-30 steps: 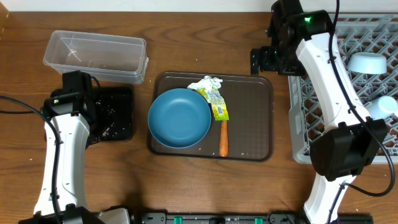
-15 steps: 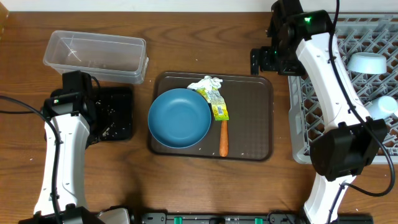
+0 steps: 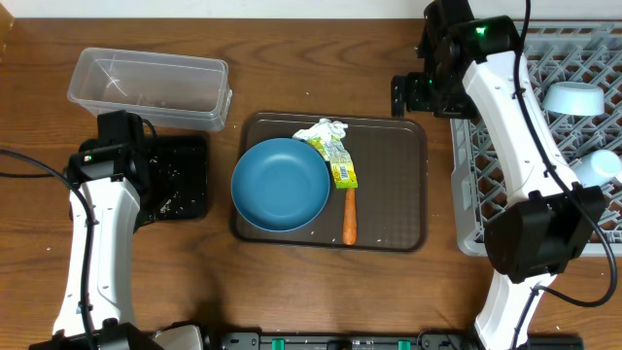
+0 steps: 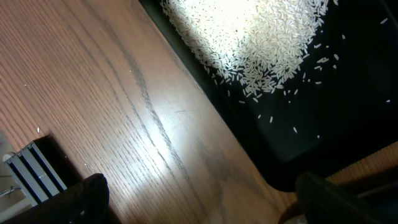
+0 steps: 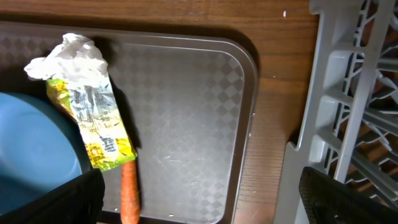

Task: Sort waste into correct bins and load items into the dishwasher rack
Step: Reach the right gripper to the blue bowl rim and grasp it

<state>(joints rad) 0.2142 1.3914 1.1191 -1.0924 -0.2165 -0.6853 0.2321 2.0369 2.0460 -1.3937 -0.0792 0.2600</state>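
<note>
The white rice (image 4: pixel 249 37) lies piled in the black tray (image 4: pixel 348 124), which sits left of the brown serving tray (image 3: pixel 389 194) in the overhead view (image 3: pixel 185 199). My left gripper (image 4: pixel 199 199) is open and empty over the tray's edge and the bare wood. The clear tub (image 3: pixel 146 87) stands behind it. On the serving tray are the blue dish (image 3: pixel 282 185), crumpled tissue (image 5: pixel 68 56), green-yellow wrapper (image 5: pixel 99 124) and carrot (image 5: pixel 129 193). My right gripper (image 5: pixel 199 202) is open and empty, high over the serving tray's far right corner. The chopsticks are out of view.
The grey rack (image 3: pixel 465 185) stands at the right, holding the light blue bowl (image 3: pixel 573 97) and the white cup (image 3: pixel 603 167). Its near wall shows in the right wrist view (image 5: pixel 354 112). A strip of bare wood separates the serving tray from the rack.
</note>
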